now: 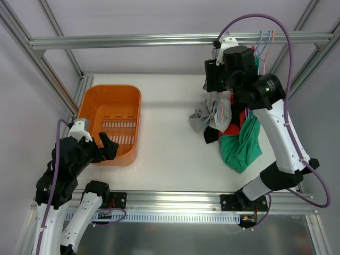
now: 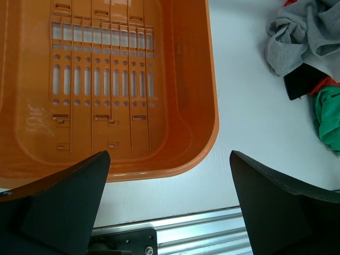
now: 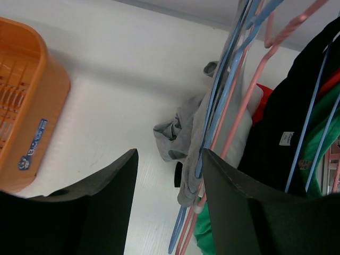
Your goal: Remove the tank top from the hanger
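Grey tank top point(image 3: 178, 133) hangs in the garment bunch off far-right rail point(image 1: 175, 39), on blue hanger point(image 3: 214, 122), we think. Right gripper point(image 3: 169, 154): fingers apart beside it, pinching nothing we can see. Closing here could catch hanger wire or pink hanger point(image 3: 255, 85) & drag the whole bunch down. Left gripper point(image 2: 169, 154) spread wide over orange basket point(image 2: 207, 106). Basket sticker point(image 3: 32, 143) & black top's tag point(image 3: 287, 137): we can't read either.

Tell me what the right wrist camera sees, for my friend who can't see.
The right gripper holds its two dark fingers apart, pointing at a gray garment that hangs among a blue hanger and a pink hanger. A black garment hangs further right. An orange basket sits on the white table at left.
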